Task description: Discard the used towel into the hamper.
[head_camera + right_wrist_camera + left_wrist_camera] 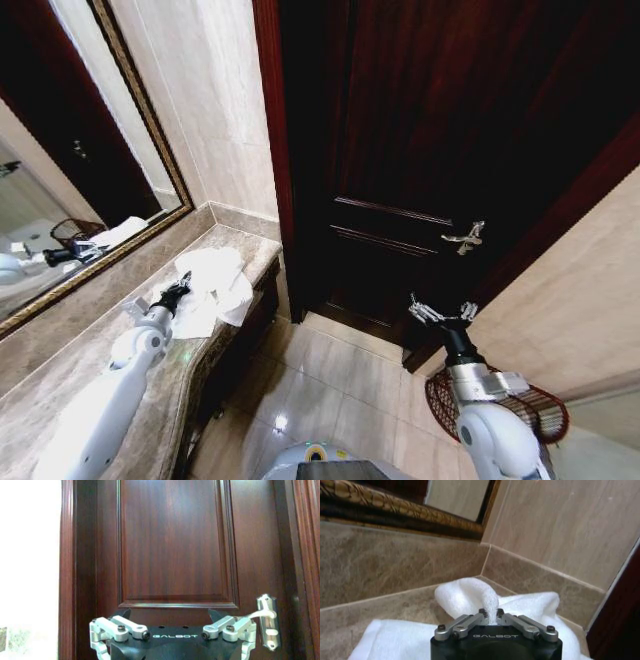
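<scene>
The white towel (218, 282) lies crumpled at the far end of the marble counter (60, 400), close to the corner wall. My left gripper (178, 293) rests on its near edge. In the left wrist view the left gripper (490, 612) is shut on a raised fold of the towel (470, 594). The hamper (525, 405), a dark reddish-brown open-weave basket, stands on the floor at the right, partly behind my right arm. My right gripper (440, 312) hangs open in the air before the door, above and to the left of the hamper. The right wrist view shows that gripper (172, 632) with fingers spread and nothing between them.
A dark wooden door (420, 150) with a metal lever handle (464, 238) stands ahead. A gold-framed mirror (60, 180) hangs over the counter. Tiled floor (330, 380) lies between the counter and the hamper. A beige wall (590, 290) runs behind the hamper.
</scene>
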